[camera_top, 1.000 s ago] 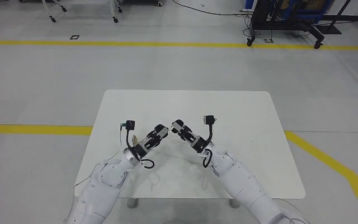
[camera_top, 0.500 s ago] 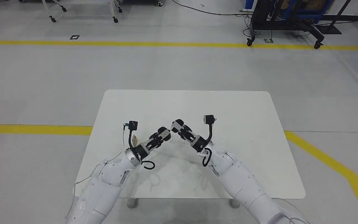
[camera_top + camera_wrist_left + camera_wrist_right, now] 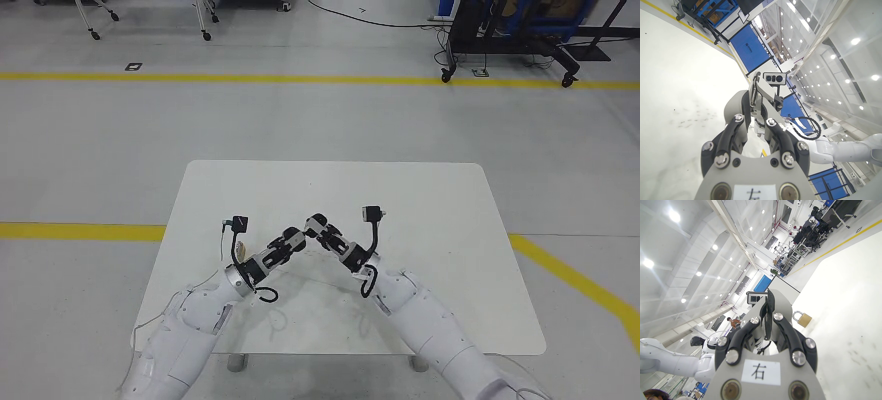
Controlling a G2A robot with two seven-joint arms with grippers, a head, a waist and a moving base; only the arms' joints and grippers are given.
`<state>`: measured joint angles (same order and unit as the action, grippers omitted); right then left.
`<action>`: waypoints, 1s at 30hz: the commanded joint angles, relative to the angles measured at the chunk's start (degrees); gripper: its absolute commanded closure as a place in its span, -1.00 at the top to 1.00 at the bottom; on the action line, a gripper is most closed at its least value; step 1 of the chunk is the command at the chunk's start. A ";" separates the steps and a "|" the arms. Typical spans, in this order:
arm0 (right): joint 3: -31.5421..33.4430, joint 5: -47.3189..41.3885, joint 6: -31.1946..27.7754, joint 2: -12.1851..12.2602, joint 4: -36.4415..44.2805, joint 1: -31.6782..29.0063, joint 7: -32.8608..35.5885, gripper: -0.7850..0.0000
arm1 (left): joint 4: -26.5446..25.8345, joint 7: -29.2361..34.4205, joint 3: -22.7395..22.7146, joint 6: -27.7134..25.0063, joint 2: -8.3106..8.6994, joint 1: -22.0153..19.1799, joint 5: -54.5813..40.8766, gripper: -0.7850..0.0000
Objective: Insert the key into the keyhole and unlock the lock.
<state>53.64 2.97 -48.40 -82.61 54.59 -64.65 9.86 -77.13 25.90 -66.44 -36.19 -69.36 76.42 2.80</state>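
A brass padlock [image 3: 804, 319] with a silver shackle lies flat on the white table [image 3: 844, 291], just past my right gripper [image 3: 770, 294]. That gripper's black pads are pressed together and I see nothing between them. My left gripper [image 3: 755, 79] is slightly open and closing. From above, the left gripper [image 3: 293, 236] and the right gripper [image 3: 316, 221] meet tip to tip over the middle of the table [image 3: 430, 200]. The padlock shows beside the left arm's wrist camera there.
The right arm's wrist camera [image 3: 774, 78] sits behind the right gripper, and the left arm's wrist camera [image 3: 753, 298] behind the left one. Bare tabletop surrounds both arms. Office chairs and racks stand on the floor far beyond.
My left gripper has slid a little to the right, closing in on the right gripper. The right arm has hardly moved.
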 commanded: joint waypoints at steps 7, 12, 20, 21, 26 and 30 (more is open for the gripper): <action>0.13 0.10 -0.30 -0.22 -0.44 0.17 0.17 -1.00 | 0.03 -0.43 0.00 0.64 0.04 -0.04 0.53 -1.00; 0.28 0.10 -0.23 -0.30 -0.49 0.10 0.38 -1.00 | 0.03 -1.46 -0.36 1.31 0.07 0.07 0.82 -1.00; 0.55 -0.03 -0.33 -0.39 -0.49 -0.12 0.84 -1.00 | -0.44 -2.43 -0.91 1.38 0.15 0.52 0.80 -1.00; 0.59 -0.04 -0.34 -0.40 -0.49 -0.13 0.89 -1.00 | -0.50 -2.45 -0.92 1.28 0.16 0.56 0.73 -1.00; 0.81 -0.18 -0.33 -0.45 -0.48 -0.23 1.00 -1.00 | -0.40 -2.13 -0.88 0.98 0.17 0.53 0.48 -0.71; 1.05 -0.02 -0.33 -0.46 -0.46 -0.30 0.96 -1.00 | -0.32 -2.02 -0.88 0.89 0.18 0.42 0.35 -0.61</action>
<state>54.65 2.92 -48.71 -83.07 54.10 -64.92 10.86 -77.46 23.90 -67.32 -35.22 -69.18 76.86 3.17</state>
